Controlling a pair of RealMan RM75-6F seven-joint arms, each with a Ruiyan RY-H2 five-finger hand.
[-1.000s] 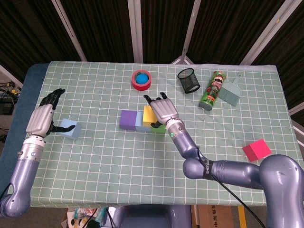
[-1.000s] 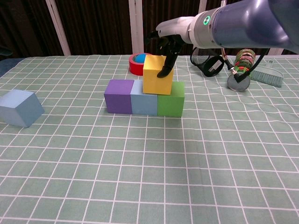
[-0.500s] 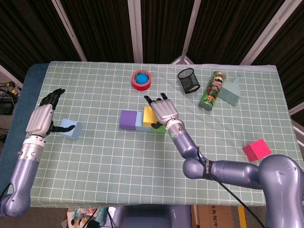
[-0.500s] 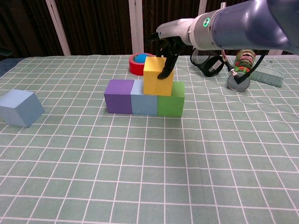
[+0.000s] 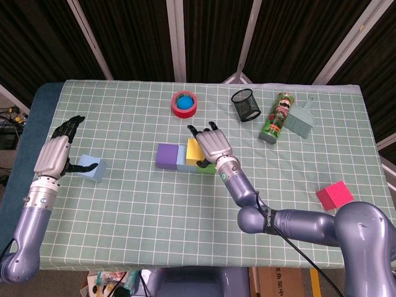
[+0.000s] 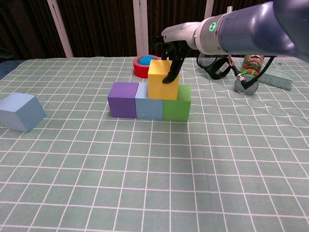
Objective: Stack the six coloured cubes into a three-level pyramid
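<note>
Yellow cube [image 6: 162, 79] is gripped by right hand [image 6: 173, 48] atop mid-table row; left hand [image 5: 57, 151] is spread, empty

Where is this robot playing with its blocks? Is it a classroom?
Probably a robot test room, not a classroom. Dark curtains hang behind one table with a checked green cloth, cardboard boxes sit on the floor under it, and cables lie beside it.
</note>
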